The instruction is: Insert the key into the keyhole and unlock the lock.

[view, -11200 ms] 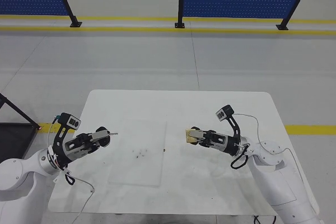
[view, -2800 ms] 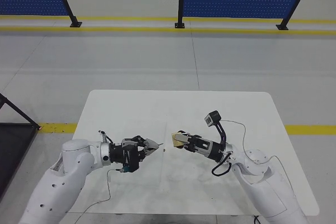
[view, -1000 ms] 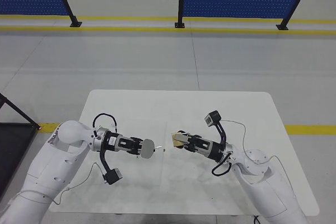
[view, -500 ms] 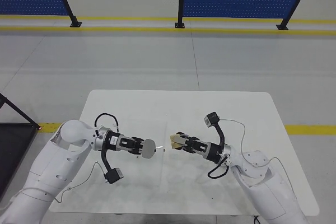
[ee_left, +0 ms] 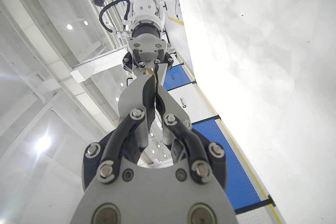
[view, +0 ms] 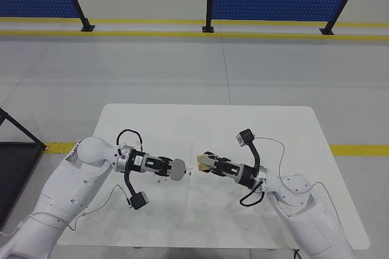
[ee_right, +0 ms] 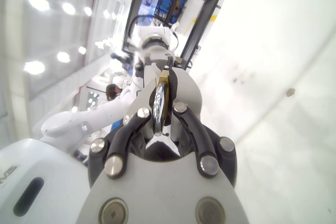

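Clamping key (ee_left: 156, 72), left pincer (ee_left: 154, 89) closed; right pincer (ee_right: 164, 78) closed on lock (ee_right: 159, 99) (brass).

You have bright, even light from overhead in the top view, and the table (view: 259, 126) reads pale and flat. In both wrist views the ceiling lamps (ee_right: 36, 2) flare into white blots (each with a soft halo). There the table glares nearly white, and straight lines bow toward the edges, probably from the lens.

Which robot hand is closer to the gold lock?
Right. The right gripper is shut on the lock itself, holding it above the table. The left gripper, holding the key, faces the lock from just beside it.
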